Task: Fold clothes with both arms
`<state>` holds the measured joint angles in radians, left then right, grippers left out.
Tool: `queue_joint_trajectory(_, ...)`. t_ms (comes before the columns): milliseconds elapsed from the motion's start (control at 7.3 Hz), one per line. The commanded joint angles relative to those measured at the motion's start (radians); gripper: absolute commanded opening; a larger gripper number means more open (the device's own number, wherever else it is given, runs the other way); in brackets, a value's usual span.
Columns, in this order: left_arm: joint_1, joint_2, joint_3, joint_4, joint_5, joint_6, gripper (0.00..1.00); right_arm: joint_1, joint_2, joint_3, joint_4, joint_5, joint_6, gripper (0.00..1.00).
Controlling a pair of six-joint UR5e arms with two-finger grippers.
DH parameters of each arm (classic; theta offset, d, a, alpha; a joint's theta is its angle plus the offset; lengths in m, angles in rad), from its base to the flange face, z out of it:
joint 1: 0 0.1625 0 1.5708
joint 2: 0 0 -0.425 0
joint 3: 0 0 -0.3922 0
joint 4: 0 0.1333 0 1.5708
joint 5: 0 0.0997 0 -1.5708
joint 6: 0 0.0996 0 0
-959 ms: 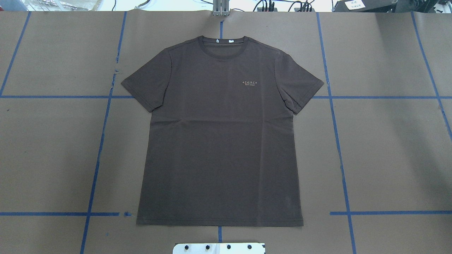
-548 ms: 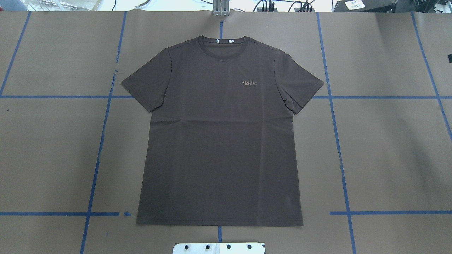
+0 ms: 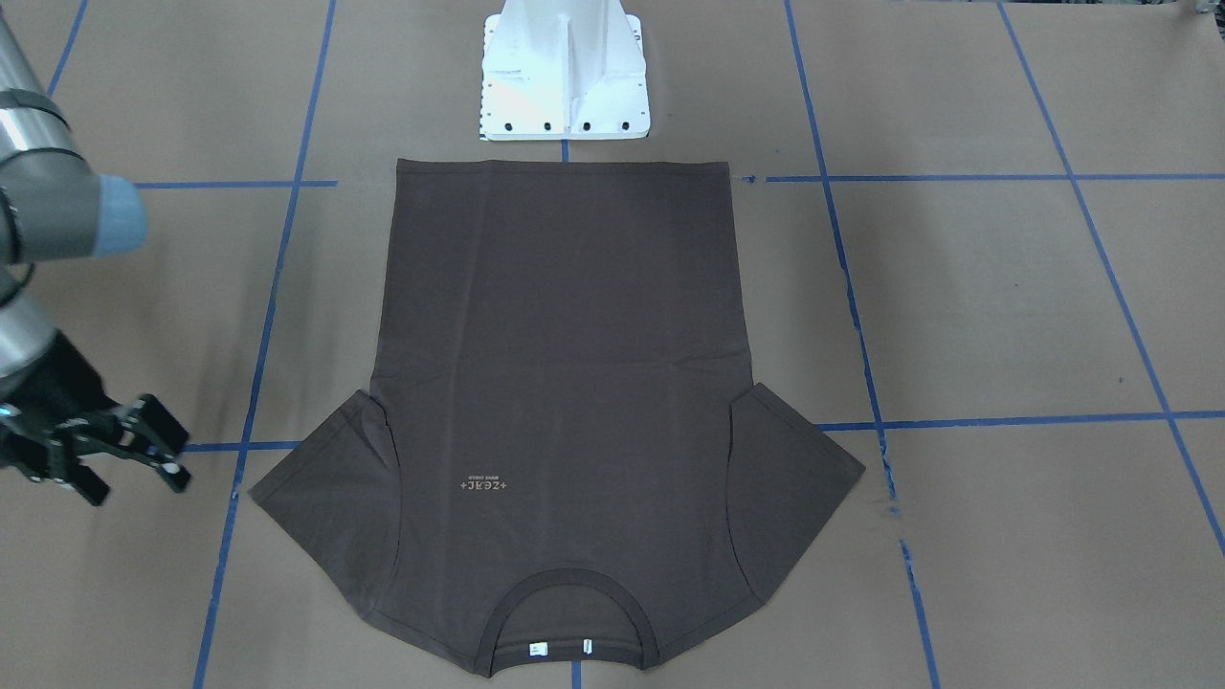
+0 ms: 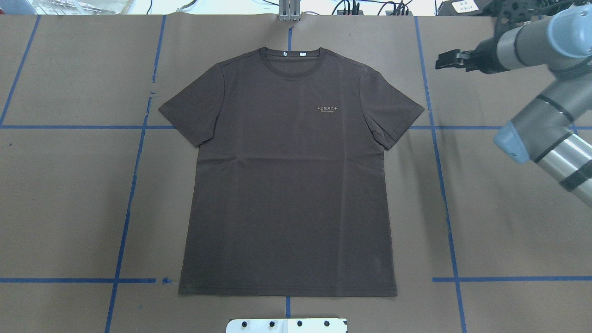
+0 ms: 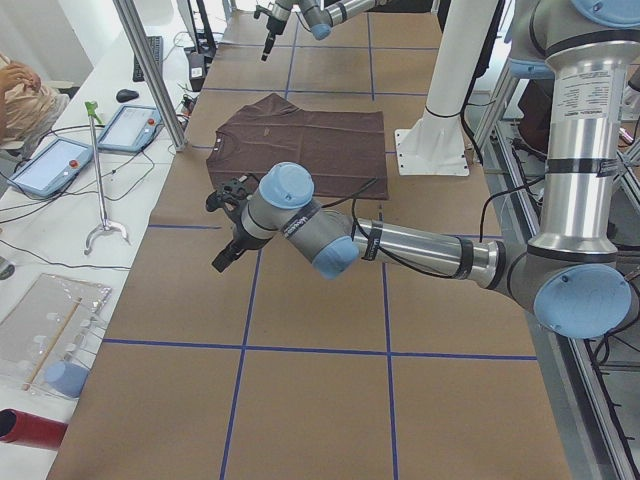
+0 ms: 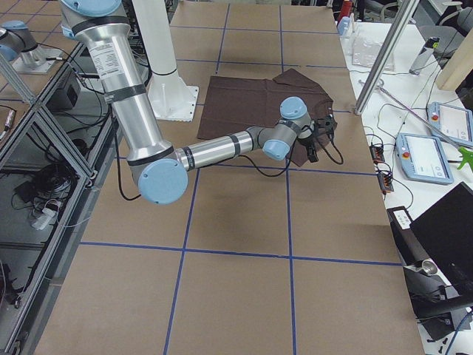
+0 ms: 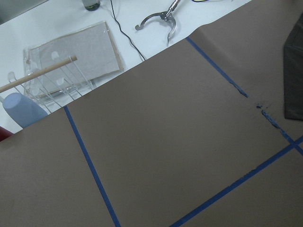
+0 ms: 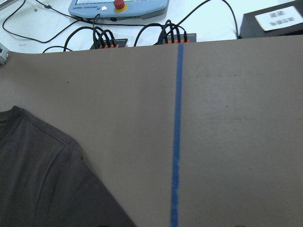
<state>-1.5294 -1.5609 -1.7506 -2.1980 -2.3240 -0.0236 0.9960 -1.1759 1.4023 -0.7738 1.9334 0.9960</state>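
Observation:
The dark brown T-shirt lies flat and face up on the brown paper, collar toward the far edge, pale lettering on the chest. In the front-facing view the shirt has its collar nearest the camera. My right gripper hovers off the shirt's right shoulder, clear of the sleeve. Seen from the front, the right gripper stands open and holds nothing. My left gripper hangs over bare paper beyond the shirt's left side. It shows only in the exterior left view, so I cannot tell whether it is open or shut.
The white base pedestal stands just behind the shirt's hem. Blue tape lines grid the paper. Beyond the far table edge sit teach pendants, cables and a clear rack.
The right arm has swung into the overhead view from the right edge, and its gripper now sits near the shirt's right shoulder. The shirt has not moved.

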Motion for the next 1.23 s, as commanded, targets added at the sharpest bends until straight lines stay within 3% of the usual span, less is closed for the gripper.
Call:
queue_joint_trajectory(0, 0.0, 0.001, 0.002, 0.0, 0.0, 0.001, 1.0, -0.111, 0.058, -0.085, 0.048, -0.129, 0.079, 0.74)
queue_joint_trajectory(411, 0.0, 0.001, 0.006, 0.0, 0.0, 0.001, 1.0, -0.158, 0.024, -0.085, 0.039, -0.178, 0.089, 0.61)
queue_joint_trajectory(1096, 0.0, 0.001, 0.01, 0.0, 0.0, 0.001, 1.0, -0.186, 0.015, -0.106, 0.036, -0.224, 0.079, 0.6)
